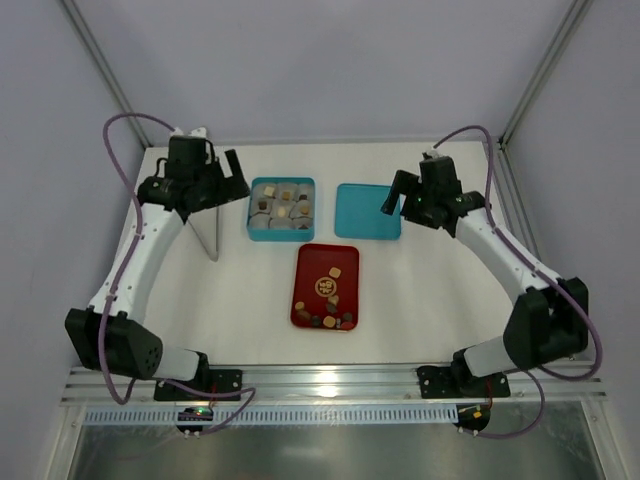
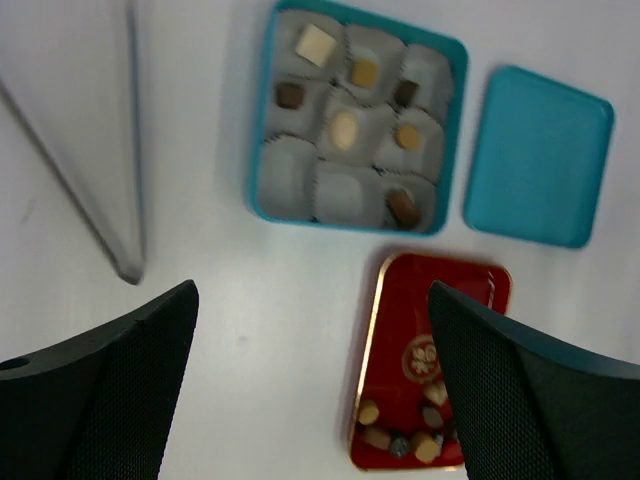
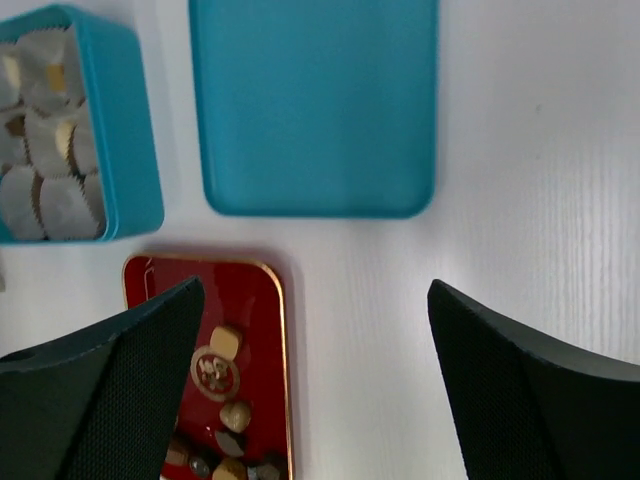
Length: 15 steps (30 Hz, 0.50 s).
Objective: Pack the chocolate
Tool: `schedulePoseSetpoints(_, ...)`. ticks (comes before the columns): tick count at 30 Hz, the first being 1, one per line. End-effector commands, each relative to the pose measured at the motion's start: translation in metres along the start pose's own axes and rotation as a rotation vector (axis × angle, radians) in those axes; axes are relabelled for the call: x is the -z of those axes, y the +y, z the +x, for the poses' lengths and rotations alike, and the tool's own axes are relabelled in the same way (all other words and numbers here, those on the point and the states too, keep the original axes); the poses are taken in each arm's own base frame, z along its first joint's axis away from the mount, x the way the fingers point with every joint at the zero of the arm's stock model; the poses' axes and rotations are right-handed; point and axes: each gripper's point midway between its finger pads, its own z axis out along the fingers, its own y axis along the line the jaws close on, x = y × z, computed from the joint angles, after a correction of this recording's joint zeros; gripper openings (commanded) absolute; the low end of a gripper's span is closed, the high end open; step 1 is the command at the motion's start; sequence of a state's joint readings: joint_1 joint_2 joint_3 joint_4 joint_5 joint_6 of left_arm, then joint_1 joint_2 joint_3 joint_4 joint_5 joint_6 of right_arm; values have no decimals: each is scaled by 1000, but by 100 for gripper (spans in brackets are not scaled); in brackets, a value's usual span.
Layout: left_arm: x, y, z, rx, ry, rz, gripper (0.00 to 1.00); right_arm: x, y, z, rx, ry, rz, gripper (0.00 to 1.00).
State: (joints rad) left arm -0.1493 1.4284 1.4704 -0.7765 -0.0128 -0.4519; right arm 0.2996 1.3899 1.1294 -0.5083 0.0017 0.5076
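1 box [image 2: 260,150], 1 lid [image 2: 535,155], 1 tray [image 2: 405,300], 9 cups [image 2: 285,178]; 7 choc [image 2: 316,44] boxed.

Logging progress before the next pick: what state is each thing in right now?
Teal box, open, seven of nine cups filled.
Lid, off, flat beside the box.
Red tray, holding loose chocolate.
Left pincer, open, empty.
Right pincer, open, empty.

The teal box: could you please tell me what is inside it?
Nine paper cups fill the teal box; seven hold a chocolate, two look empty. The box floor beneath the cups is covered.
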Motion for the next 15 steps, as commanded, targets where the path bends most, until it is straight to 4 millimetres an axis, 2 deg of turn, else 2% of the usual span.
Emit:
schedulePoseSetpoints(1, 29, -66, 41, -42, 50, 223, 93, -35, -17, -31, -14, 20, 77, 90)
schedulePoseSetpoints(3, 45, -87, 59, -75, 51, 294, 93, -67, -23, -37, -14, 70, 113, 86)
schedulePoseSetpoints(4, 54, -103, 71, -95, 67, 341, 93, -77, -28, -38, -11, 88, 132, 84)
schedulePoseSetpoints(5, 58, -110, 78, -103, 75, 365, 93, -82, -31, -47, -20, 91, 146, 79)
schedulePoseSetpoints(6, 60, -115, 83, -109, 75, 392, 93, -102, -40, -36, -25, 140, 172, 77)
schedulePoseSetpoints(7, 65, -121, 89, -124, 93, 421, 93, -107, -43, -35, -28, 149, 180, 75)
schedulePoseSetpoints(9, 65, -123, 93, -137, 103, 432, 93, -118, -47, -36, -45, 161, 187, 71)
schedulePoseSetpoints(10, 66, -123, 94, -141, 111, 440, 93, -128, -51, -29, -46, 185, 199, 69)
schedulePoseSetpoints(15, 71, -130, 104, -170, 138, 486, 93, -145, -55, -21, -67, 219, 219, 58)
